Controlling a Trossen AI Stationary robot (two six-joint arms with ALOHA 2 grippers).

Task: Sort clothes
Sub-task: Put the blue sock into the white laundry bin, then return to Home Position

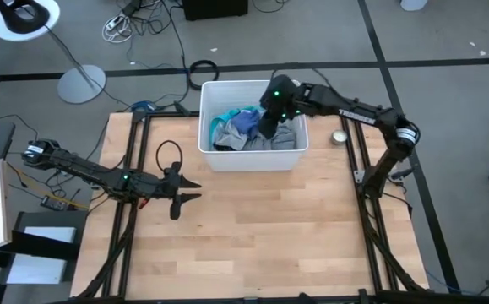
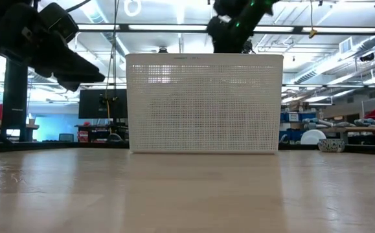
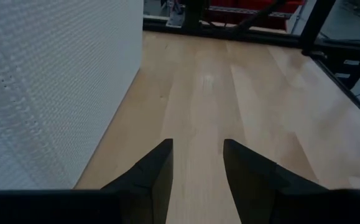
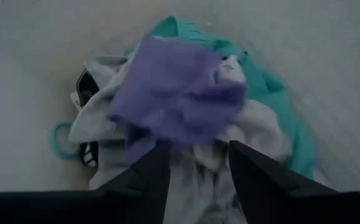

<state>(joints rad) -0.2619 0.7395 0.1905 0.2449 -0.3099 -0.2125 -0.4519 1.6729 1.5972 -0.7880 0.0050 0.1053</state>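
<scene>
The clothes [image 1: 248, 131] lie piled in the white plastic bin [image 1: 203, 127] at the table's far middle. In the right wrist view a blue-purple piece [image 4: 173, 93] lies on top, over a grey shirt [image 4: 254, 134], a turquoise piece [image 4: 291, 124] and a black piece with white lettering [image 4: 86, 87]. My right gripper [image 4: 195, 177] is open, pointing down into the bin just above the grey cloth under the blue-purple piece. Whether it touches the cloth, I cannot tell. My left gripper [image 1: 192, 189] is open and empty above the table, near the bin's front left corner.
The bin's perforated front wall [image 2: 203, 103] hides the clothes in the low view, and it stands close beside my left gripper [image 3: 197, 168] in the left wrist view [image 3: 43, 93]. A small round object [image 1: 339, 137] sits on the table right of the bin. Bare wood [image 1: 269, 228] lies in front.
</scene>
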